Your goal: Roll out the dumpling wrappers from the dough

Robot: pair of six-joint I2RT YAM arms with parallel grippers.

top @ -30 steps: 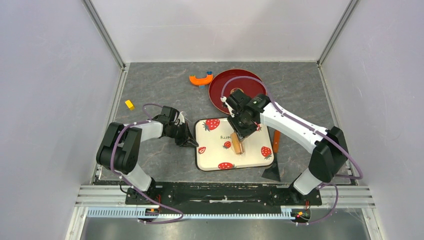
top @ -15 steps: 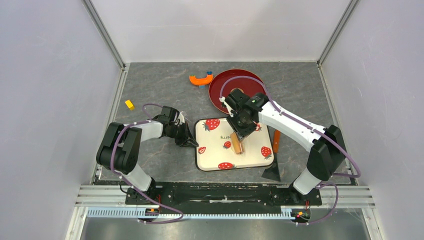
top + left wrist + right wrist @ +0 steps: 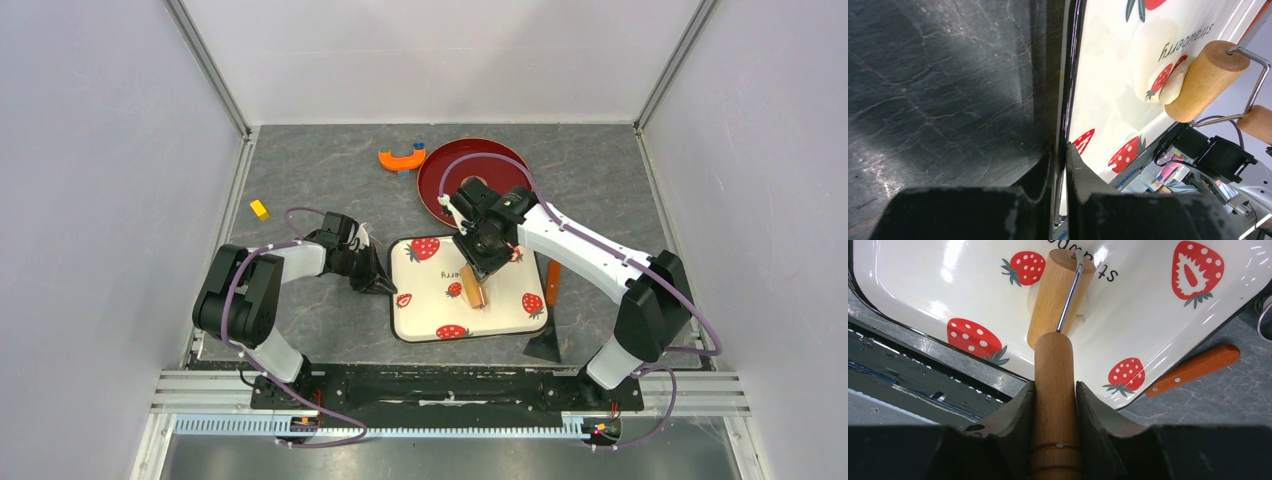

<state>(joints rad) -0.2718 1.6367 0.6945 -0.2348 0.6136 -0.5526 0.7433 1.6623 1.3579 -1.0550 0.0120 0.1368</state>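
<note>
While the left pincer (image 3: 1060, 150) pinches the tray (image 3: 1066, 100) rim, the right pincer (image 3: 1055, 386) clamps the roller (image 3: 1053, 360) handle, its cylinder on the dough (image 3: 1173, 84).

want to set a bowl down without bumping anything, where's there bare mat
Bare mat lies at the far left, between the yellow block and the orange curved piece, and at the far right, between the red plate and the right wall. Crowded around the tray: left hand clamped on its rim, roller on the dough, orange-handled scraper alongside.
</note>
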